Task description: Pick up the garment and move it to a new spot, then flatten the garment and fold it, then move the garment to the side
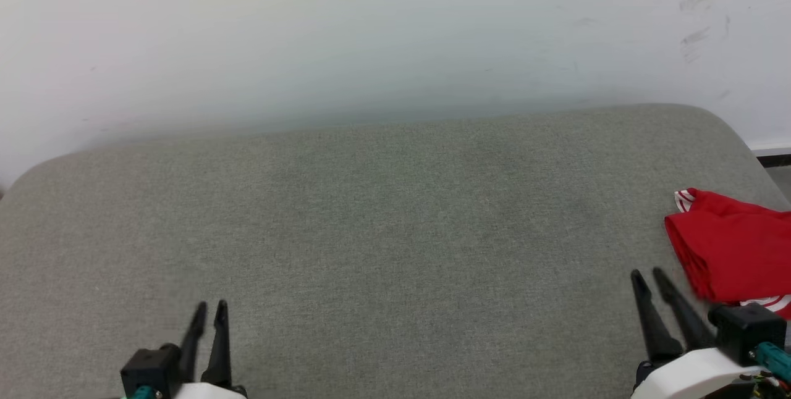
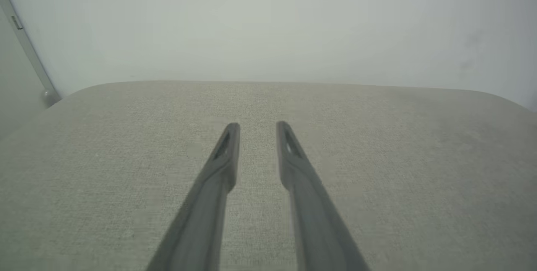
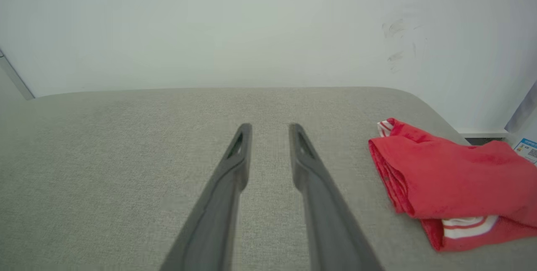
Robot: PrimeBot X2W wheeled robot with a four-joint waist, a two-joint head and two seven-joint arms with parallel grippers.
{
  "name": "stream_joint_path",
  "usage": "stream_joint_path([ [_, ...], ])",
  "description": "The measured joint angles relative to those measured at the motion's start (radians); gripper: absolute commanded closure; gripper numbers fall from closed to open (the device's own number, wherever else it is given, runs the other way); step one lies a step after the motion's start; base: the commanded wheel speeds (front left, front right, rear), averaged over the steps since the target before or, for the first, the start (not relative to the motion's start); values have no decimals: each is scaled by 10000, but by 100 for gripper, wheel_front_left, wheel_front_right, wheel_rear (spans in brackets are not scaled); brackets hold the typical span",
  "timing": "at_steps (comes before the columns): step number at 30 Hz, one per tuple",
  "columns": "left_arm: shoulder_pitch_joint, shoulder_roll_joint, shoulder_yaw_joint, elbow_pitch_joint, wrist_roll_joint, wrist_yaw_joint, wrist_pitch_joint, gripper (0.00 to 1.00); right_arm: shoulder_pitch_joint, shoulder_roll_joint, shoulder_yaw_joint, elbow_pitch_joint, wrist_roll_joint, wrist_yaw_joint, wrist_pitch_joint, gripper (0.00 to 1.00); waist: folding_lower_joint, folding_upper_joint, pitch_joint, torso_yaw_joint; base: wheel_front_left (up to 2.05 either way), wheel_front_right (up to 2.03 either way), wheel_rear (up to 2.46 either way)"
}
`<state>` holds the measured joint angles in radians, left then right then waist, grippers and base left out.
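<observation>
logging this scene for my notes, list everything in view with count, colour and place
shirt: one, red with white striped trim, folded at the cushion's far right
cushion: one, grey fabric, across the foreground
wall: one, white, behind the cushion
scuffs: a few, dark, upper right of wall
label: one, blue and white, past the shirt in right wrist view
left tool: one, dark, lower left, open, empty
right tool: one, dark, lower right, open, empty, beside the shirt

Grey fabric surface (image 1: 395,214); folded garment (image 1: 735,251) lies at its right end.
</observation>
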<state>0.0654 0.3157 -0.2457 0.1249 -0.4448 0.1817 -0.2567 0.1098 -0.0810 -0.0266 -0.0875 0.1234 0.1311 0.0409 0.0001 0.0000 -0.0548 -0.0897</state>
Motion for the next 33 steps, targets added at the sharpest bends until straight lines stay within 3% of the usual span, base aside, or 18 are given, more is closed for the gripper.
stream_joint_path([
  [33, -448, -1012, 1237, 594, -4429, -1139, 1354, 100, -568, 113, -303, 1354, 5567, 0, 274, 100, 0, 1, 147, 229, 0, 0, 0],
])
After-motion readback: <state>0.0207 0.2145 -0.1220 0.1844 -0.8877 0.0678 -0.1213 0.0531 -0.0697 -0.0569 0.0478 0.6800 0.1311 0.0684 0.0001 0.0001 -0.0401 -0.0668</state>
